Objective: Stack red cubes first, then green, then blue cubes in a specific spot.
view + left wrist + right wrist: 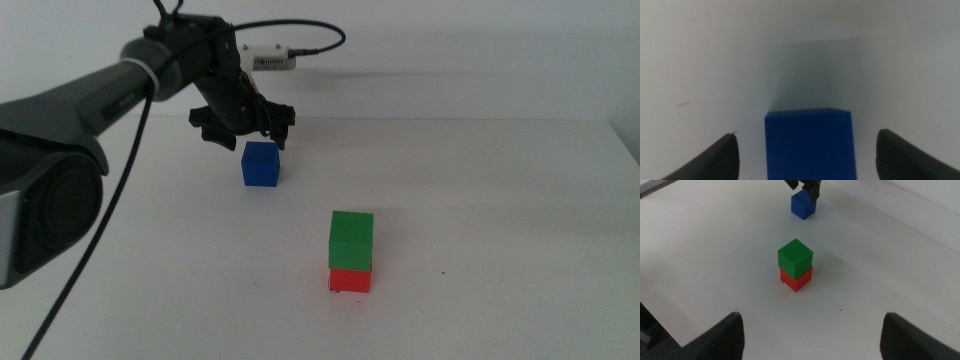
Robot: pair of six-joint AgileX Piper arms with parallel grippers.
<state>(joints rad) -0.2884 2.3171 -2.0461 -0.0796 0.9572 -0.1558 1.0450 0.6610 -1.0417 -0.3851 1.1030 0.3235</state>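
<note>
White table (480,180) fills the scene. Left end effector (245,133) hangs spread wide just above the blue cube (261,164) at the far left, holding nothing. Nearer, toward the centre, the green cube (351,240) sits on the red cube (349,280). Right end effector (812,335) waits near, wide open and empty.

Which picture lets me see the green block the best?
The right wrist view: it looks down on the green cube, showing its top and two sides as it sits on the red cube. The middle view shows mostly its top and front face. The left wrist view misses it, showing only the blue cube.
</note>
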